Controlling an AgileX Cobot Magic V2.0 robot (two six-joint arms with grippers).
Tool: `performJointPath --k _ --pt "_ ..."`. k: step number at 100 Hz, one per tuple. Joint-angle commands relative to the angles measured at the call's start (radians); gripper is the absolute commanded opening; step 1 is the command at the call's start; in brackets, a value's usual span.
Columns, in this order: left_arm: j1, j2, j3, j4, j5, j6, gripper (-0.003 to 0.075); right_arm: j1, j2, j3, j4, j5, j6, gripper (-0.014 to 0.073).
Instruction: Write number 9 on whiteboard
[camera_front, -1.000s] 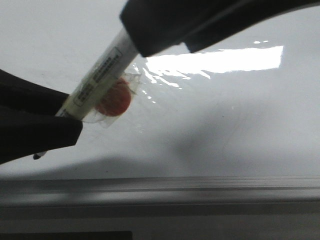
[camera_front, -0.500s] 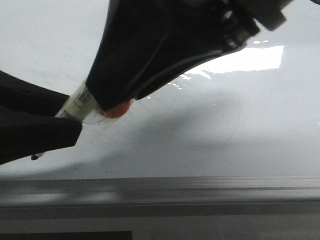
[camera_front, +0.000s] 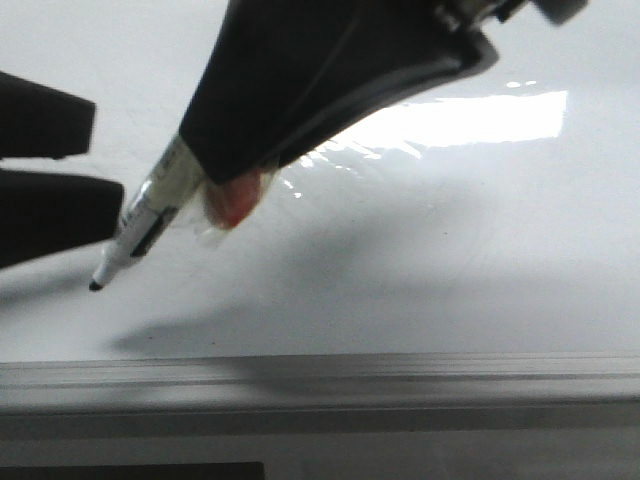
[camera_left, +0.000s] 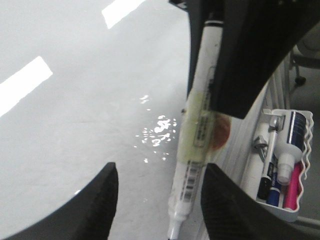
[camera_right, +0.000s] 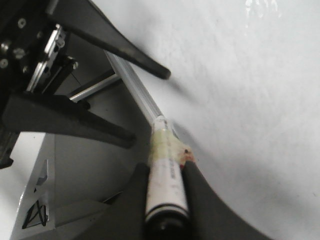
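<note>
My right gripper (camera_front: 215, 170) is shut on a white marker (camera_front: 150, 215), which slants down to the left with its black tip just above the whiteboard (camera_front: 450, 270). A reddish patch (camera_front: 235, 200) is taped to the marker. My left gripper (camera_front: 105, 165) is open, with one jaw on each side of the marker's tip end and neither touching it. In the left wrist view the marker (camera_left: 197, 130) hangs between my open left fingers (camera_left: 95, 210). In the right wrist view my fingers (camera_right: 200, 200) clamp the marker (camera_right: 165, 175). No number 9 shows on the board.
The board's grey metal frame edge (camera_front: 320, 385) runs along its near side. A white tray (camera_left: 292, 210) with several markers and a bottle sits beside the board. A bright glare patch (camera_front: 470, 120) lies on the board.
My right gripper came down over the marker and closed on it. My left gripper, which held the tip end, has opened. The marker's tip now shows free.
</note>
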Motion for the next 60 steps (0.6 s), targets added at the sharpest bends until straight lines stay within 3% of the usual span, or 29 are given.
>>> performJointPath --k 1,28,60 --pt "-0.002 -0.101 -0.034 -0.068 0.014 -0.009 0.0356 -0.019 -0.066 -0.036 0.006 -0.059 -0.006 -0.0069" --pt "-0.002 -0.386 -0.034 -0.171 0.106 -0.009 0.0356 -0.158 -0.146 -0.049 0.006 -0.016 0.013 -0.0060" --pt "-0.002 -0.406 -0.034 -0.184 0.131 -0.009 0.0354 -0.297 -0.069 -0.202 -0.016 0.128 0.026 -0.0060"
